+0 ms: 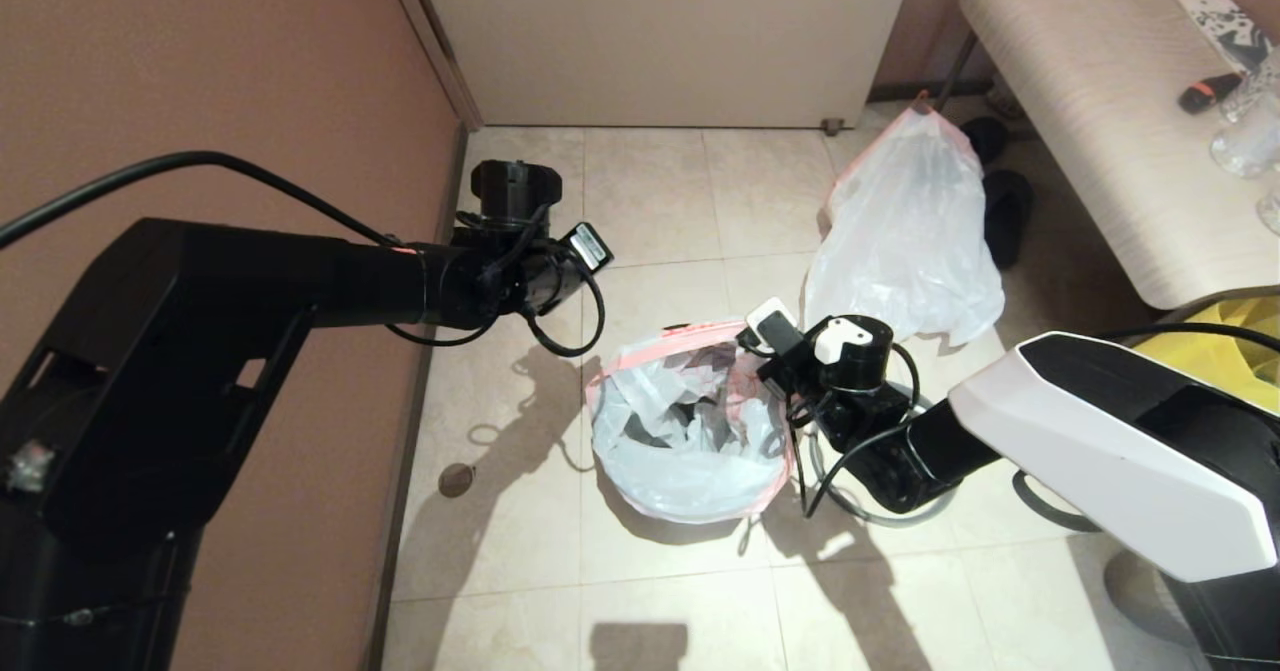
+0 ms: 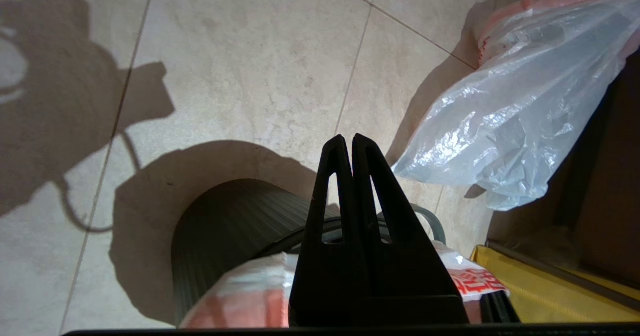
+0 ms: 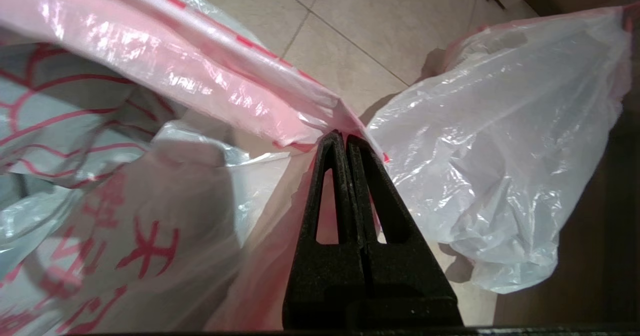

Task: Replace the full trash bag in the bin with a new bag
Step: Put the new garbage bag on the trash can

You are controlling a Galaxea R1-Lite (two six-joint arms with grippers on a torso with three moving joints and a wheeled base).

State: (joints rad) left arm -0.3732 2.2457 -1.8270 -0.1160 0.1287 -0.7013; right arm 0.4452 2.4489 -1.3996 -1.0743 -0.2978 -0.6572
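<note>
Pinched shut on the thin white new bag's [image 3: 165, 80] pink hem, the right gripper [image 3: 345, 138] needed a gentle, even pull toward three o'clock over the round black bin [image 2: 225, 226].

Black left arm [image 1: 300, 281] with looping cables; white-shelled right arm [image 1: 1100, 441]; black pointed fingers [image 2: 372, 186].

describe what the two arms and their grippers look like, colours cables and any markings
The left arm is all black, with a loose black cable looping off its wrist and a small white label tag. The right arm has a white shell over black joints, a white-capped wrist and black cables. The left gripper and the right gripper each have two matte black, tapering fingers with triangular cut-outs.
</note>
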